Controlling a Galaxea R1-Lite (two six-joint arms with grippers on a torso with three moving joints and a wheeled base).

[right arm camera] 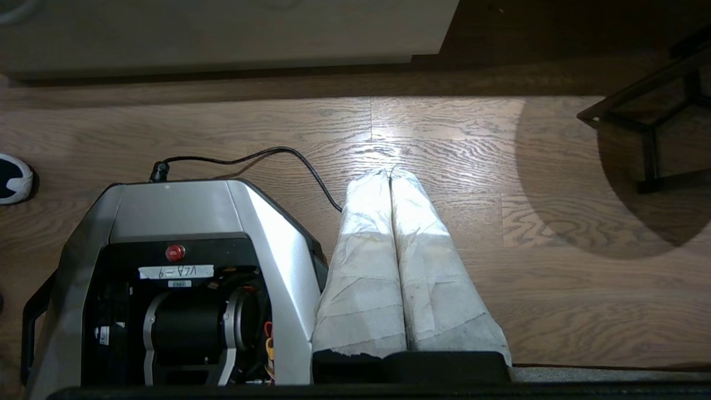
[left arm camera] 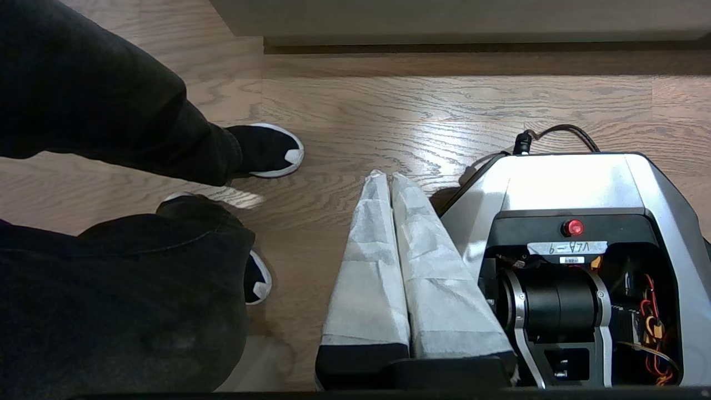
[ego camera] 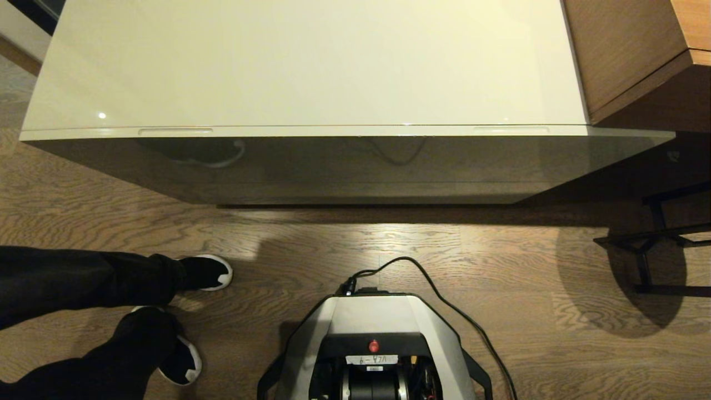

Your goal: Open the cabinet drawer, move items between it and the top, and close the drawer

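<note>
The cabinet's glossy cream-white top fills the far part of the head view with nothing lying on it. The cabinet drawer below it is shut, and two slim slots show at its front edge. The items are hidden. Neither arm is in the head view. My left gripper hangs parked over the wooden floor beside my base, its white-wrapped fingers pressed together, shut on nothing. My right gripper is parked the same way on the other side, shut and holding nothing.
A person's dark-trousered legs and black-and-white shoes stand on the floor to my left. Brown wooden furniture adjoins the cabinet on the right, with a black metal frame below it. A black cable trails from my base.
</note>
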